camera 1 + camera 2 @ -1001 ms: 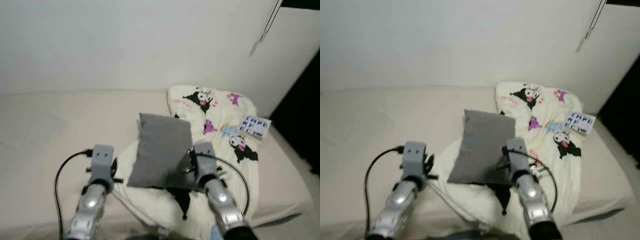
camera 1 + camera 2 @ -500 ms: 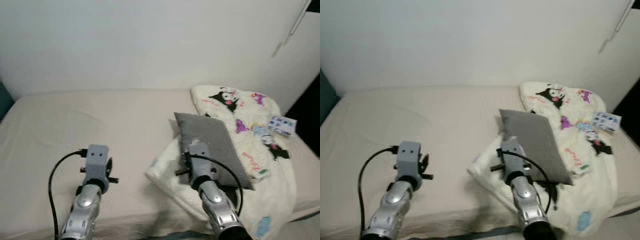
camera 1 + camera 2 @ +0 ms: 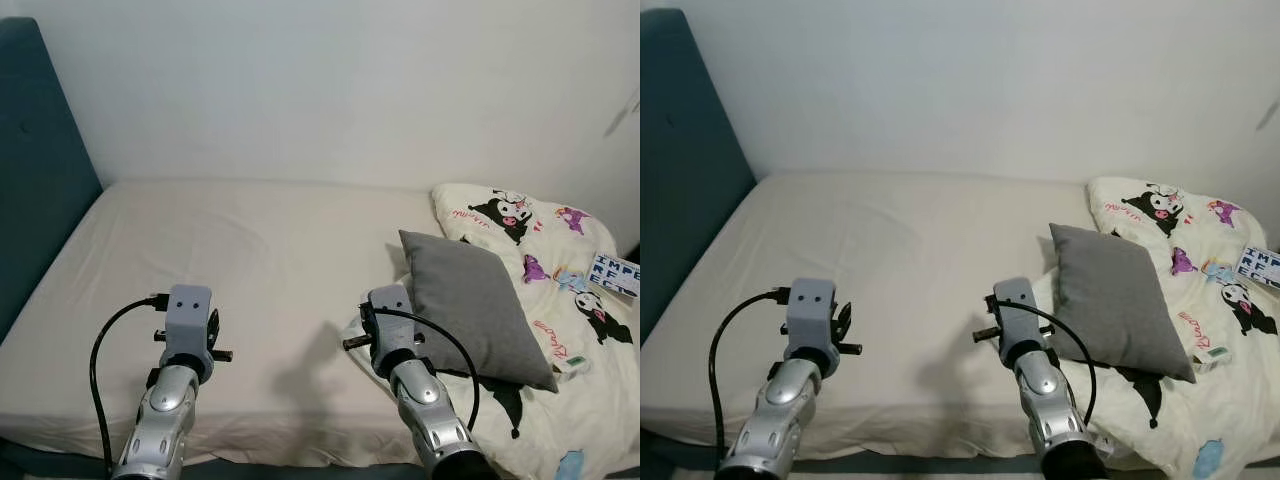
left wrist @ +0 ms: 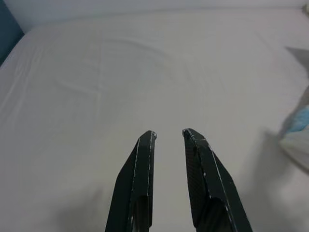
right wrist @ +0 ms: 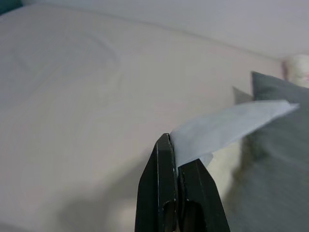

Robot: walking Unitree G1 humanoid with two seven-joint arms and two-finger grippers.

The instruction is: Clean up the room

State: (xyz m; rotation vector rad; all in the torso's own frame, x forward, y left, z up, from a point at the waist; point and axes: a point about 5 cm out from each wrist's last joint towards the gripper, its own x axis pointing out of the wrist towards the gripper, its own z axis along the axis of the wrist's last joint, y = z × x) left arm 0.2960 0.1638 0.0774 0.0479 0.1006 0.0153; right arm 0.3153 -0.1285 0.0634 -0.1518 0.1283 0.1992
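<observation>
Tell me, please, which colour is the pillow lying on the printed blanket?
The pillow is plain grey; the left eye view shows it best.

A plain white wall (image 3: 330,90) runs behind a bed (image 3: 230,260) covered with a smooth, faintly creased cream sheet. At the robot's left a dark teal headboard (image 3: 40,200) stands upright against the mattress end. The light is even and soft, with faint shadows on the sheet near the front edge. At the far right the wall turns a corner.
</observation>
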